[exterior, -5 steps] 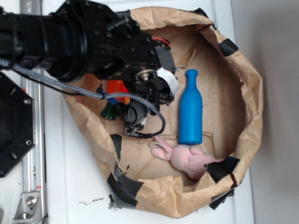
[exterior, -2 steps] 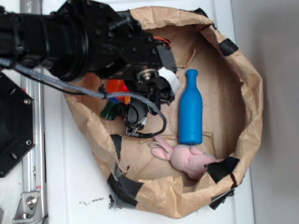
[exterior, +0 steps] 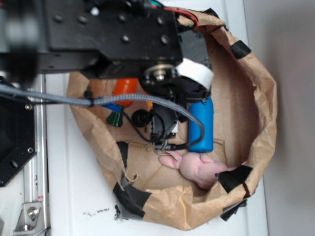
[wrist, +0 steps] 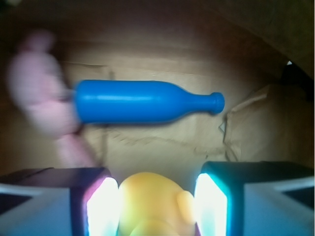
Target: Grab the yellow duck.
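**A:** Where's the duck?

**B:** Right between the two fingers in the wrist view. The gripper is clamped on it, with a glowing pad pressed against each side of the yellow body (only the rounded top and a bump on its right show, the rest is cut off by the bottom edge).

**A:** And from outside?

**B:** There the duck is hidden. The black arm fills the upper left and hangs over the paper bag, with a braided cable looping down under it. The gripper itself sits beneath the arm's bulk, so I can't make out its jaws from that side.

**A:** What else is in the bag?

**B:** A blue bottle lies on its side across the cardboard floor beyond the gripper, neck pointing right in the wrist view. In the exterior view only its lower body shows, the neck covered by the arm. A pink bunny lies just below the bottle's base, near touching it. To the left, an orange carrot with a green stem peeks out under the arm.

**A:** Is the bag upright?

**B:** Its crumpled walls stand around everything, patched with black tape.
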Tool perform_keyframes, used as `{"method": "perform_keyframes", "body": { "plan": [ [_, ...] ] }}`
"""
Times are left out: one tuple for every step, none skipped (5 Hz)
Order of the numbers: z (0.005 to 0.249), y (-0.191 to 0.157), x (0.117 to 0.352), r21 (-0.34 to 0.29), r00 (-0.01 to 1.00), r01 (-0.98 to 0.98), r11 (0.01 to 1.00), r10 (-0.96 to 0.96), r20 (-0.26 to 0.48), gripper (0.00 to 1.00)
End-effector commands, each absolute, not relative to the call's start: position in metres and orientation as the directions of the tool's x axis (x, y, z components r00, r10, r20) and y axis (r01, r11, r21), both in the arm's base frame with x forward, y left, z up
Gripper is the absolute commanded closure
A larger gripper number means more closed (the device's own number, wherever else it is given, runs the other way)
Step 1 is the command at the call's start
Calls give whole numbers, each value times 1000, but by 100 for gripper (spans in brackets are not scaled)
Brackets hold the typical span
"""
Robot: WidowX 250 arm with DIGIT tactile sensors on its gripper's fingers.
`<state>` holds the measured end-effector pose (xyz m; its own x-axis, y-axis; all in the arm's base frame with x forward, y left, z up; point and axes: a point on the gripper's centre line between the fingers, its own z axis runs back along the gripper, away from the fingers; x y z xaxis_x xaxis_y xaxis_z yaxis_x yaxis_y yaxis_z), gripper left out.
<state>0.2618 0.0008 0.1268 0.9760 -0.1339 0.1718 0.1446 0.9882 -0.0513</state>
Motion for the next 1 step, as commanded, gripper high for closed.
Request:
{"method": "perform_keyframes", "body": {
  "plan": [
    [170,-3,263,-11,976,74,997,-70,205,100]
  ]
}}
